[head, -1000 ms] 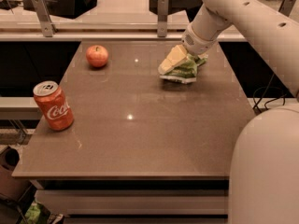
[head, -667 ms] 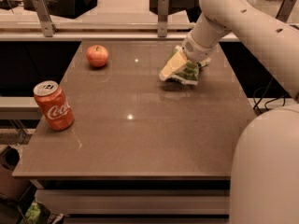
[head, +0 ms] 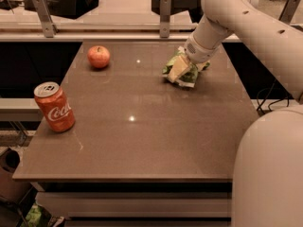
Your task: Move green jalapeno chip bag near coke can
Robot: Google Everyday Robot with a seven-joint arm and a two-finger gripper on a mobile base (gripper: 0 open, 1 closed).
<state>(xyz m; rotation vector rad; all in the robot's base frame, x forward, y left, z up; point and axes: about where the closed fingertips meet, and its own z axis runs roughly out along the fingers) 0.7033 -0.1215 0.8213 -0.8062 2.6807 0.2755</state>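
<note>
The green jalapeno chip bag (head: 188,76) sits at the back right of the table, crumpled under my gripper (head: 182,70). The gripper comes down from the upper right and is closing on the bag, with one pale finger (head: 177,69) lying across its front. The bag is at or just above the table top. The coke can (head: 54,107) stands upright near the left edge of the table, far from the bag and the gripper.
A red apple (head: 98,56) lies at the back left of the brown table (head: 142,141). A rail with metal posts (head: 164,13) runs behind the table. My white arm and body (head: 270,164) fill the right side.
The wrist has come down a little onto the bag, and the bag has become more crumpled, with green now showing at its upper left. The can and the apple have not moved.
</note>
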